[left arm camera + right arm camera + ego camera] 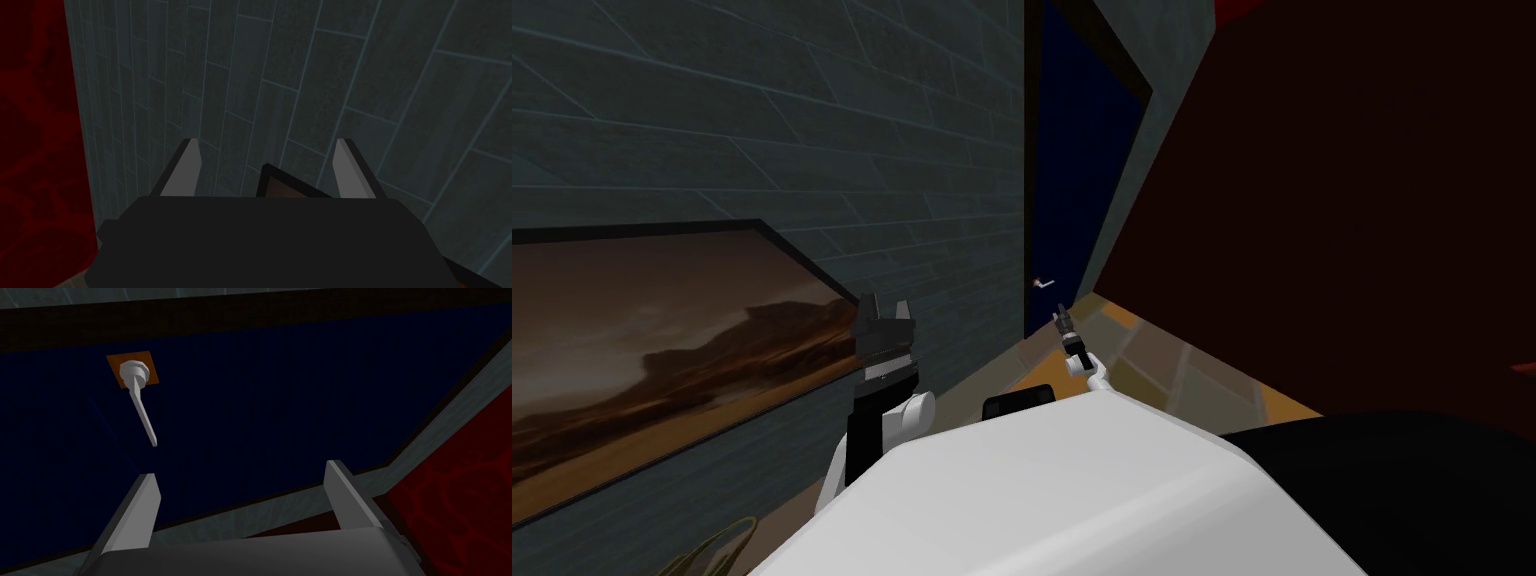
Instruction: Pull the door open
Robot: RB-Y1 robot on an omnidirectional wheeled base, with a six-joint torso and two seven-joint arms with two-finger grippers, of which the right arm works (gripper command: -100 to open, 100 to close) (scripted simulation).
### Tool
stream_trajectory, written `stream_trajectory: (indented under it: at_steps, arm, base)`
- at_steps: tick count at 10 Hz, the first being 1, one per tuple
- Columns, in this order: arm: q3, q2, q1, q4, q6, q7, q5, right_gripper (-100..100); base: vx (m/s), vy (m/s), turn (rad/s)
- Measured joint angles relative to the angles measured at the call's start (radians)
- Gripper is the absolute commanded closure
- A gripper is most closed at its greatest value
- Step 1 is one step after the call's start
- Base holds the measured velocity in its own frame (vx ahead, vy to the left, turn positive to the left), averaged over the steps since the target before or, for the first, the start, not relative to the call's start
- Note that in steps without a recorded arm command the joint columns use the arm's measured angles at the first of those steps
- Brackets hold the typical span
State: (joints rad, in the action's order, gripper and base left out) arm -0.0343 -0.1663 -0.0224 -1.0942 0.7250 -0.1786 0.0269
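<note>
Okay, dark blue door sits in a dark frame at the far end of a narrow passage, straight ahead, between the grey tiled wall on my left and a dark red wall on my right. White lever handle on an orange plate, mounted on the door face. Right pincer released, fingers spread, pointed at the door; the lever's free end is near one fingertip, not between the fingers, not touching. Left pincer also released, holding nothing, raised close to the grey wall. Framed landscape painting hangs on that wall beside the left arm. Tan tiled floor leads to the door.
</note>
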Motion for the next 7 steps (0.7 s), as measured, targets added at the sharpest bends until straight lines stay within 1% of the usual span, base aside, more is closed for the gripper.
stream_trajectory:
  at_steps: [4,5,7]
  arm:
    - [0.000,-0.008,0.036,0.094,0.028,-0.004,0.004,-100]
    - [-0.001,-0.010,0.041,0.113,0.034,-0.005,0.005,-100]
    - [0.000,-0.012,0.065,0.166,0.048,-0.005,0.007,-100]
  base:
    - [0.044,-0.098,0.135]
    - [0.031,-0.105,0.151]
    - [0.047,-0.117,0.192]
